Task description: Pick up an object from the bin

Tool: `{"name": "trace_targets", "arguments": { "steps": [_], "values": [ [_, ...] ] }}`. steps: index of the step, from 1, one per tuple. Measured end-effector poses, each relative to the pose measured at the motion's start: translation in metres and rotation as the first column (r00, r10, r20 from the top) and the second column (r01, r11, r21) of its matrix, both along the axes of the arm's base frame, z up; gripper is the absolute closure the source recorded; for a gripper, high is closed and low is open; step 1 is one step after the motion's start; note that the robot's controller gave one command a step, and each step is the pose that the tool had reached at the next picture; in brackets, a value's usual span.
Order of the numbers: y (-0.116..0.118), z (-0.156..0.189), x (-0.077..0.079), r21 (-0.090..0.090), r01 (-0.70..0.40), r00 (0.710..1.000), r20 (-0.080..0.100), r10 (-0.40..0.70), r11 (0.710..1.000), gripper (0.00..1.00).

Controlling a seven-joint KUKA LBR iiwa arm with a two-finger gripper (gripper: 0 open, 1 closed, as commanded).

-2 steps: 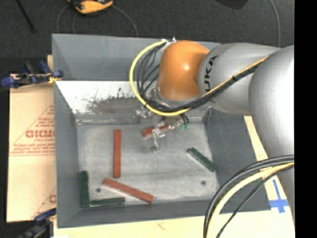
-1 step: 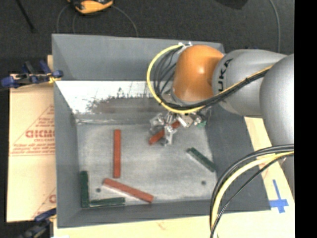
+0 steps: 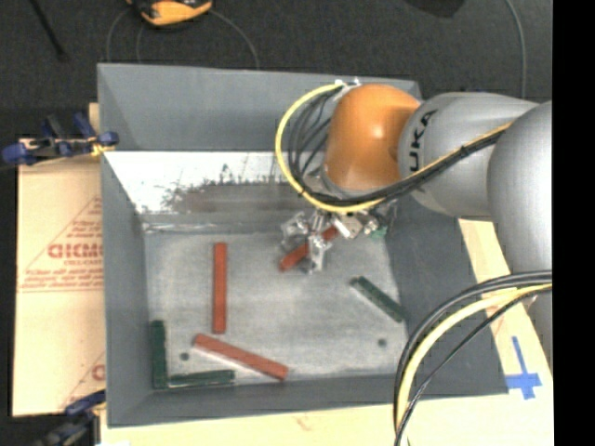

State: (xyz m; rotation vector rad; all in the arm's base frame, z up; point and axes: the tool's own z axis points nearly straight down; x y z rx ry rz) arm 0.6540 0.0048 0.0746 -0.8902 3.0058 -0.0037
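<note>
My gripper [image 3: 310,246] hangs below the orange wrist cover over the back middle of the bin. Between its fingers is a short red stick [image 3: 296,258], tilted, with its lower end poking out to the left. A dark green stick [image 3: 377,299] lies on the floor just right of and below the gripper. A long red stick [image 3: 219,287] lies upright on the floor to the left.
Near the front wall another red stick [image 3: 239,357] lies slanted. A dark green stick [image 3: 159,352] stands along the left wall and one more green stick [image 3: 200,379] runs along the front left corner.
</note>
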Motion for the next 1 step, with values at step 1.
{"name": "trace_targets", "arguments": {
  "steps": [1],
  "values": [
    [0.0152, -0.0014, -0.0109, 0.000, -0.031, 1.000, 0.002, 0.031, 1.000, 1.00]
  ]
}}
